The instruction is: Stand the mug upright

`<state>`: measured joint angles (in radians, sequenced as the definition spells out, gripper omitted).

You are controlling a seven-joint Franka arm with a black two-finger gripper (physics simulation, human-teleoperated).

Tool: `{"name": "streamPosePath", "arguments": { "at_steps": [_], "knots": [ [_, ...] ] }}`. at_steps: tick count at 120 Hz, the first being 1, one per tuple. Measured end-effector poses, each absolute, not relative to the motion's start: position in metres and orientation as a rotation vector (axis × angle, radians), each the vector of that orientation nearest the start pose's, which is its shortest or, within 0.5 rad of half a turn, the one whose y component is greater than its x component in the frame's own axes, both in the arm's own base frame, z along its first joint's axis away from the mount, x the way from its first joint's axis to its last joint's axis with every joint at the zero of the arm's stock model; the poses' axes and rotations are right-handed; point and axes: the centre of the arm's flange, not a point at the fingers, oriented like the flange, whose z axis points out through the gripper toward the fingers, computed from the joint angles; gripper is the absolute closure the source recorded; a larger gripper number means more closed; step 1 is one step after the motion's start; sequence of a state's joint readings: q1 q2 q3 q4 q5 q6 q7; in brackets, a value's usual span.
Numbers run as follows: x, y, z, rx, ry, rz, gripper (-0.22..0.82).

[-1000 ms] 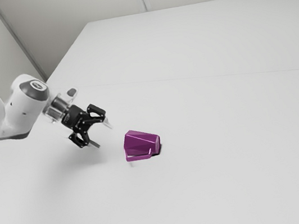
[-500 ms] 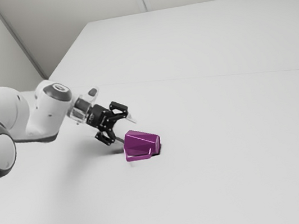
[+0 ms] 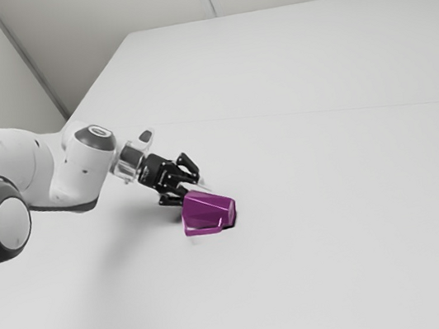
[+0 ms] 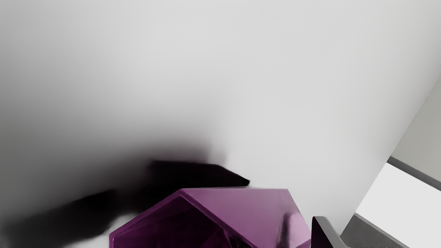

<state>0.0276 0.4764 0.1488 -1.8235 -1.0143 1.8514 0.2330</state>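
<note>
The purple mug (image 3: pixel 209 211) lies on its side on the white table, its mouth toward my gripper (image 3: pixel 173 177) and its base toward the exterior view's right. Its handle lies along the side nearer the exterior camera. My gripper is close against the mouth end, partly hidden by the mug. In the wrist view, the mug (image 4: pixel 244 213) shows its faceted wall and dark inside, with part of my gripper (image 4: pixel 326 235) right beside the wall. The contact on the mug's other side is hidden, so a hold cannot be confirmed.
The white table (image 3: pixel 348 236) extends around the mug. A pale raised-looking panel (image 3: pixel 294 56) lies beyond it toward the back walls. In the wrist view, dark shadows fall beside the mug, and a table edge runs diagonally past my gripper.
My hand has come down and toward the exterior view's right, up to the mug's mouth end, and has turned in the last half second. The mug stays on its side, hardly moved.
</note>
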Motion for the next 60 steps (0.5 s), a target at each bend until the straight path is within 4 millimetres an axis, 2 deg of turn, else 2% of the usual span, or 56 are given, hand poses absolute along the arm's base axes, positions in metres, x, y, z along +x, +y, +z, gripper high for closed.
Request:
{"name": "streamPosePath", "arguments": {
  "at_steps": [21, 40, 48, 60],
  "knots": [
    [0.626, 0.024, 0.280, 2.203, 0.503, -0.244, 0.72],
    [0.628, 0.016, 0.287, 2.225, 0.493, -0.227, 0.77],
    [0.627, 0.014, 0.300, 2.260, 0.469, -0.215, 0.77],
    [0.621, 0.003, 0.337, 2.396, 0.364, -0.186, 0.78]
  ]
}}
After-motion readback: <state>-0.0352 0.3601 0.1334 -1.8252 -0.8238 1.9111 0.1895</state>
